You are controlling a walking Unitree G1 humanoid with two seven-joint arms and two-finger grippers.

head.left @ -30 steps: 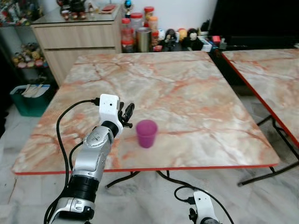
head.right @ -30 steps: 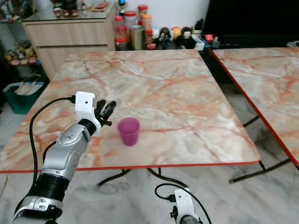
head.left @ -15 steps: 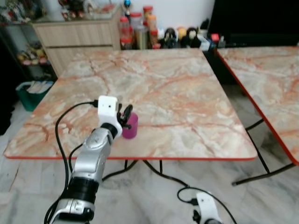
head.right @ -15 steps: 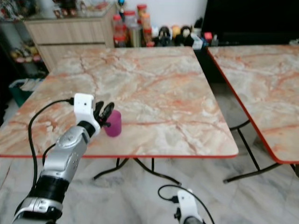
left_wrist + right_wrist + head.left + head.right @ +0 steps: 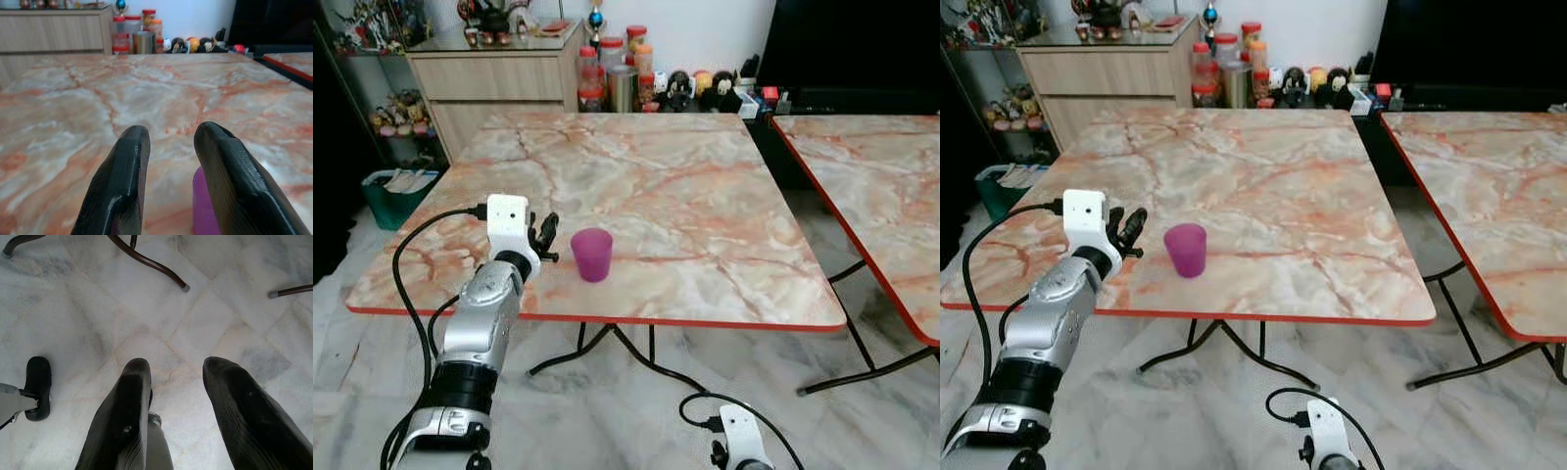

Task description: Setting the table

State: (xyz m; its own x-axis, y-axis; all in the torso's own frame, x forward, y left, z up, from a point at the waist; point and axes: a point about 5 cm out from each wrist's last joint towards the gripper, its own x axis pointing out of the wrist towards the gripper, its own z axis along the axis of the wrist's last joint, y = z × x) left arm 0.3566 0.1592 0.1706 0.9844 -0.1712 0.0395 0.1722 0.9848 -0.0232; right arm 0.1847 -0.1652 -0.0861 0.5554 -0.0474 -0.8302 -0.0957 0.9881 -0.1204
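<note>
The left gripper [image 5: 546, 232] has drawn back from the purple cup [image 5: 591, 255] – fingers apart, holding nothing. The smooth tapered cup stands upright near the marble-patterned table's [image 5: 705, 196] front edge. The right gripper [image 5: 171, 396], fingers spread, hangs over pale floor tiles [image 5: 98, 308].

White marble floor [image 5: 636, 401], two marble-topped tables [image 5: 685, 196], wooden sideboard [image 5: 494, 78], jars [image 5: 607, 83].
</note>
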